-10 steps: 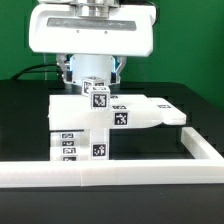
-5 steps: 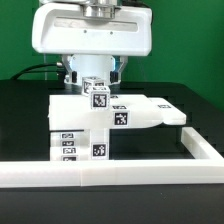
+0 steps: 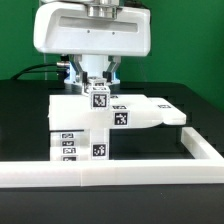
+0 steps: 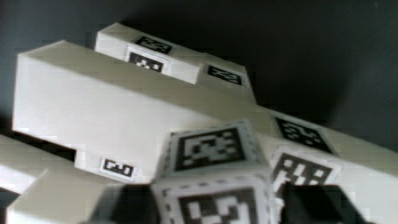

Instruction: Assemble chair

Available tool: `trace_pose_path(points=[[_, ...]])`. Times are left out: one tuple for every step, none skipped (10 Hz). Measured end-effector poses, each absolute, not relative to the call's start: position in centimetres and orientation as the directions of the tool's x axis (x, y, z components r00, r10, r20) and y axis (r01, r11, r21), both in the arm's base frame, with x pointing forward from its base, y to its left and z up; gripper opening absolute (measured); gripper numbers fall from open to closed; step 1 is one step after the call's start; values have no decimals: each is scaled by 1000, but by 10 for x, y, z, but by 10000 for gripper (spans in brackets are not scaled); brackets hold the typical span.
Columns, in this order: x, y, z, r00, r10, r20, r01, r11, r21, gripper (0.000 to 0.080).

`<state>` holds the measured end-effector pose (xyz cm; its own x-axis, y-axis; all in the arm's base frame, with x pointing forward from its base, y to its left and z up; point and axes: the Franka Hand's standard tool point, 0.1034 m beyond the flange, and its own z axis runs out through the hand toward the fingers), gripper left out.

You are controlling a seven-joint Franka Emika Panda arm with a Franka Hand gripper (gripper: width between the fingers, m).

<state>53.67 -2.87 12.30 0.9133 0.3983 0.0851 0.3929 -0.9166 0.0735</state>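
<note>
Exterior view: fingers (image 3: 96,78) are hanging straight over the chair (image 3: 95,125) on the worktop (image 3: 25,120), straddling a small tagged block (image 3: 99,95) directly beneath them. Whether they are clamping it or slightly open, cannot tell. Chair's flat panel is running sideways under the fingers.

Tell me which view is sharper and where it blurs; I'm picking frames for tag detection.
Exterior view: evenly lit and fairly sharp, tags on the chair are readable, and the pincer sits brightly lit under the arm. Wrist view: dimmer, the nearest tagged block is soft and oversized, and farther tags are crisper.
</note>
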Motion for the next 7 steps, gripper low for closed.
trace_pose_path(points=[[537, -29, 123, 916, 391, 86, 386, -920, 73, 285], [537, -29, 123, 926, 368, 88, 363, -929, 70, 286], [537, -29, 123, 935, 343, 90, 338, -939, 67, 286], [537, -29, 123, 964, 247, 96, 242, -969, 57, 286], [537, -29, 123, 978, 185, 100, 181, -982, 51, 286], [536, -29, 122, 984, 150, 101, 146, -988, 47, 286], [537, -30, 122, 993, 43, 108, 39, -999, 38, 287]])
